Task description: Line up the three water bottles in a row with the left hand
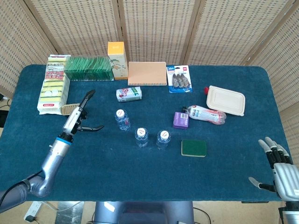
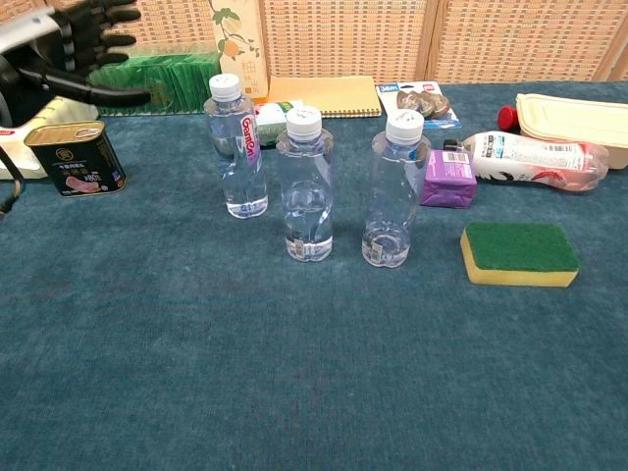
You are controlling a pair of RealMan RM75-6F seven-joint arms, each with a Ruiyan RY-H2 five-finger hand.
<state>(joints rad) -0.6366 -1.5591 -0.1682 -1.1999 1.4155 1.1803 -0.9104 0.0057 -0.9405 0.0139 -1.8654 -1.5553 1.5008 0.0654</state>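
The left hand [image 1: 79,116], fingers spread and seemingly empty, hovers left of three upright clear plastic water bottles [image 2: 309,183].

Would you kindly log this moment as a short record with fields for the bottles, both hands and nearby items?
bottles: three water bottles upright; labelled bottle stands further back and left, middle bottle and right bottle side by side
left robot hand: open, raised left of the bottles, above the tin can, holding nothing
right robot hand: open, at the table's near right edge
nearby: green sponge, purple box
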